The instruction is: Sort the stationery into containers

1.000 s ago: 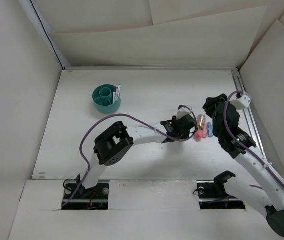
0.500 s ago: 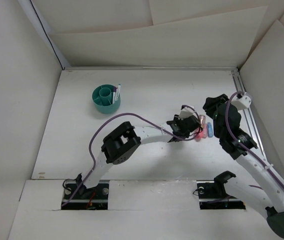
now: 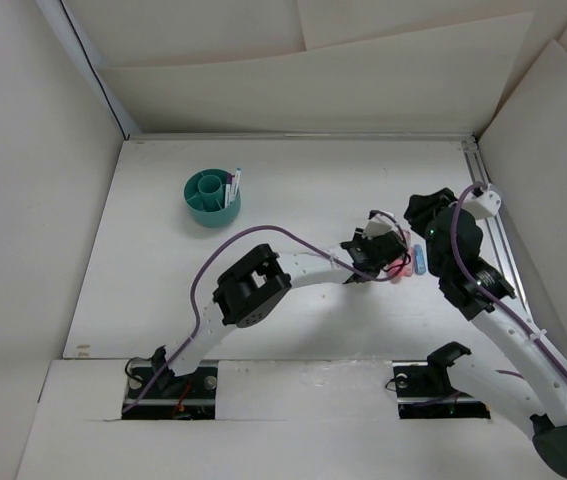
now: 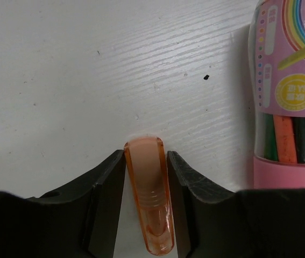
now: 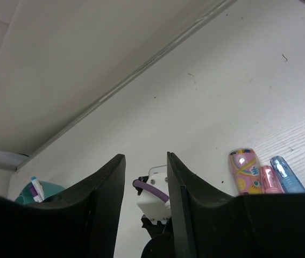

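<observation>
Clear orange stub [image 4: 147,215] laid flat on the surface [image 4: 61,80], between the left pincer's closing fingers, pink patterned tube [image 4: 289,91] just beside, blue stub [image 5: 286,174] near, teal cup [image 3: 206,216] set well apart, pens [image 3: 232,186] stood inside.

Left arm [image 3: 308,268]: white tube links, chunky black joint block [image 3: 250,293], thin purple cable [image 3: 263,231] arching over it, small white box [image 3: 383,222] at the wrist. Right arm [image 3: 523,345]: same white links, black joints, purple cable [image 3: 451,228], white wrist box [image 3: 484,202]. Black base plates [image 3: 168,385] at the near edge of the surface, red wire bits by the left one. Left hand [image 4: 146,161] and right hand [image 5: 144,157]: two matte black fingers [image 4: 106,204] each, flat inner faces, outer edges flaring outward
</observation>
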`<state>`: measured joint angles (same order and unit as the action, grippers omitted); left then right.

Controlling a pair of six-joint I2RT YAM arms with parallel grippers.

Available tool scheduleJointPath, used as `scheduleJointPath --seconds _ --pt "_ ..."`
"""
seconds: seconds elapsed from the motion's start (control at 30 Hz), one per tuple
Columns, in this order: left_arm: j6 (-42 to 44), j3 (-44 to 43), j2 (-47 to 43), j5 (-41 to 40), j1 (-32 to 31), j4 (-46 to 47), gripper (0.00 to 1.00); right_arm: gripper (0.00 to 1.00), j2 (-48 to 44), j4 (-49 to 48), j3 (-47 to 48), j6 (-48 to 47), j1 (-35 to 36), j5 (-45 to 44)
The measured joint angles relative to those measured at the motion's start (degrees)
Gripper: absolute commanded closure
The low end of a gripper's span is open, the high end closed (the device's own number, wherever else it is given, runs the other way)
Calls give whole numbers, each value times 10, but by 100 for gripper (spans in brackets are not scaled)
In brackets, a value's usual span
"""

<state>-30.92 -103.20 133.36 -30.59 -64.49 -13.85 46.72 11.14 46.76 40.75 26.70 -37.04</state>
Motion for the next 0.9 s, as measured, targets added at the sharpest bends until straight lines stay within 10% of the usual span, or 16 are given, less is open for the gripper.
scheduleJointPath --seconds 0.23,0.57,0.9 --pt "3 -5 6 -10 -1 0 100 57 -5 0 0 0 0 3" --pt "-17 193 -141 -56 28 41 100 56 -9 0 0 0 -1 3" --pt "-54 320 -390 -78 271 108 100 56 -3 -1 0 0 -5 9"
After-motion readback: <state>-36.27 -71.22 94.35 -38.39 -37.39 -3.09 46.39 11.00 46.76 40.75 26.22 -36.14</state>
